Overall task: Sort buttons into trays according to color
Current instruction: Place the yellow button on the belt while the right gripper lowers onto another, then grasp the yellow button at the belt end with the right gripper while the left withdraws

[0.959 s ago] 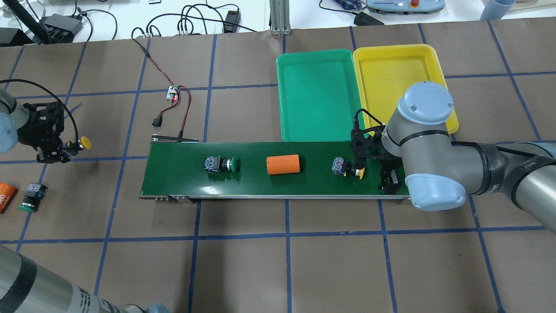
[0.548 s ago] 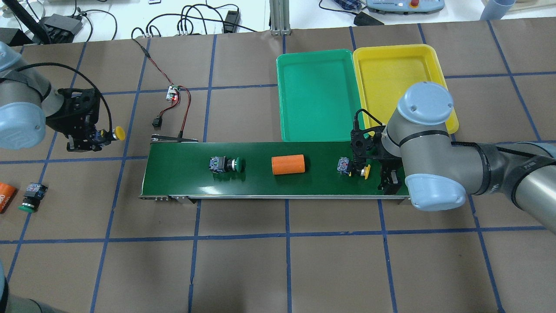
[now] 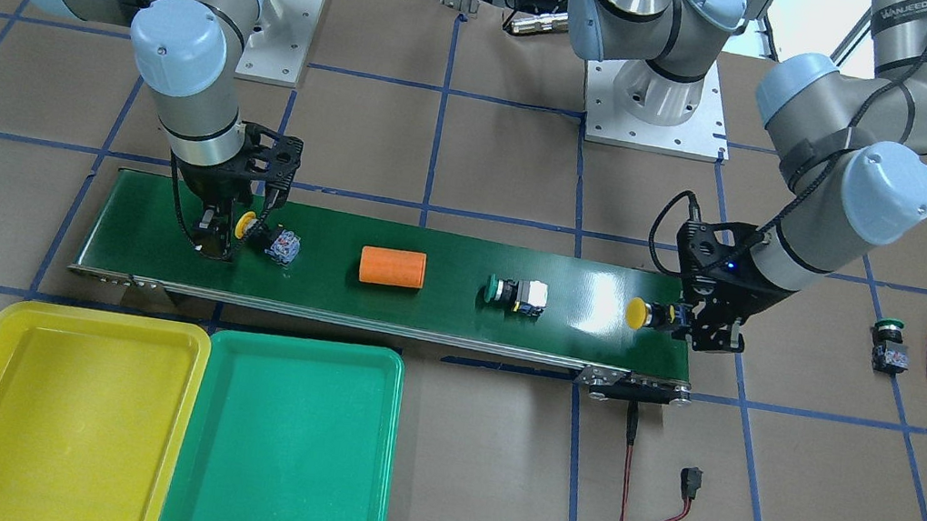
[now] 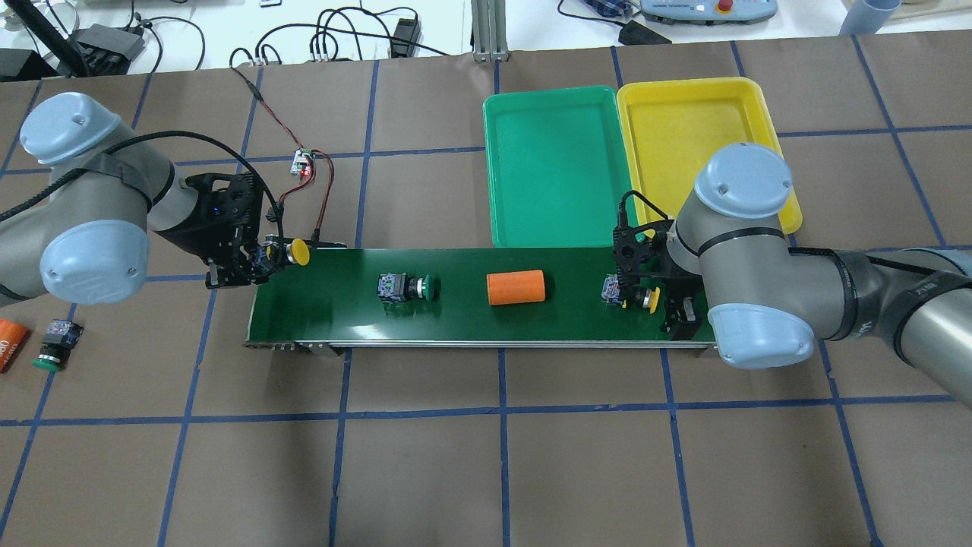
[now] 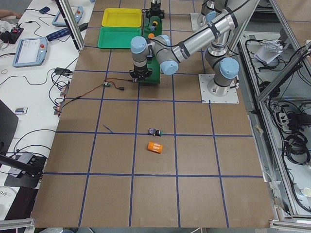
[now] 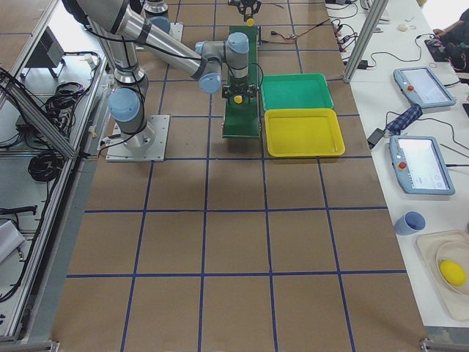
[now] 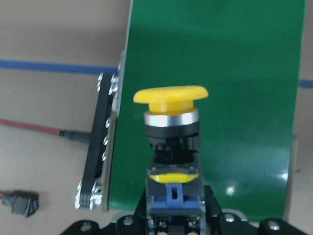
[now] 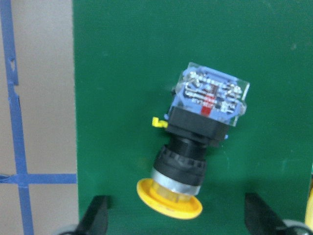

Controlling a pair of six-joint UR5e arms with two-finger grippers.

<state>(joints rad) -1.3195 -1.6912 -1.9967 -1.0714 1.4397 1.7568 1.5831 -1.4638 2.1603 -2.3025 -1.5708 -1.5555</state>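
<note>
shifted since a second ago, left tool clamps a yellow button at 9 o'clock on the belt; right tool gapes over a second button at 3 o'clock. likely light, rigid: grip the blocky body.

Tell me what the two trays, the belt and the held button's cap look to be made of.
Yellow tray and green tray: likely moulded plastic, smooth and slightly glossy, with rounded rims.
Belt: probably rubber or PVC; smooth, with bright reflections of the lights.
Cap of the yellow button in the left gripper: smooth plastic, seemingly, over a shiny metal-looking ring.
</note>
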